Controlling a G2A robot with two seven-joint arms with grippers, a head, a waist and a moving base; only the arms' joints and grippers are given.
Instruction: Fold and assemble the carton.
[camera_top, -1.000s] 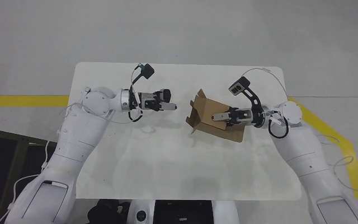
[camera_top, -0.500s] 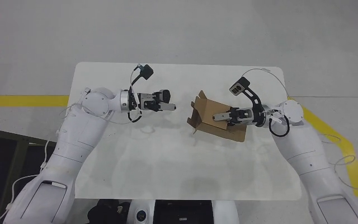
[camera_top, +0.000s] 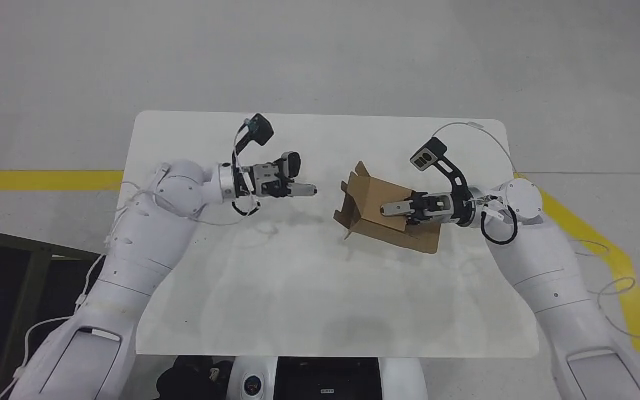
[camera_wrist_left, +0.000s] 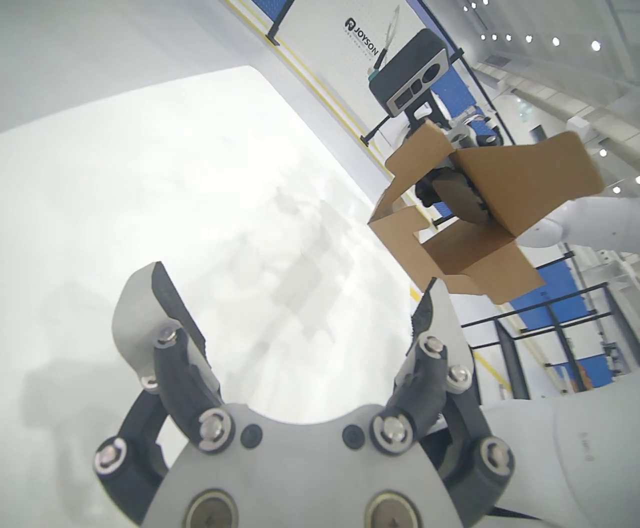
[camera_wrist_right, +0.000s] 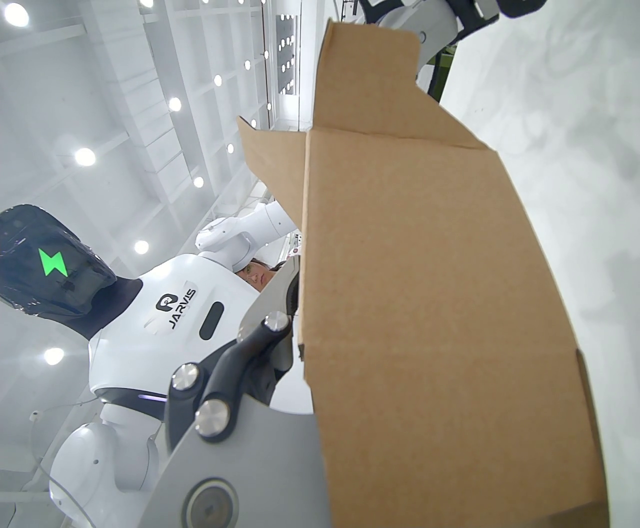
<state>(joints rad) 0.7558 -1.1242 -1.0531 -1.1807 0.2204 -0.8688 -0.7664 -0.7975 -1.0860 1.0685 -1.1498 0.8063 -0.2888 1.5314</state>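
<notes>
Brown cardboard carton (camera_top: 365, 198): I am holding it over the right half of the tabletop (camera_top: 300, 290), half erected, its open end facing my left arm; whether its lower edge is touching the tabletop I cannot tell.
Flaps: in the left wrist view the carton (camera_wrist_left: 520, 185) is showing its hollow inside, with one broad flap jutting outward and a notched flap standing at the mouth.
Right fingers (camera_top: 392, 209): I am pinching one carton wall with them, coming in from the side away from my left arm. In the right wrist view one of these fingers (camera_wrist_right: 275, 300) is lying flat against the carton (camera_wrist_right: 425, 300), the other being hidden behind the panel.
Left fingers (camera_top: 300, 188): I am holding them spread wide with nothing between them. In the left wrist view these fingers (camera_wrist_left: 170, 310) are pointing toward the carton's mouth and standing well apart from it.
White tabletop (camera_wrist_left: 150, 175): it is stretching beneath both my arms.
</notes>
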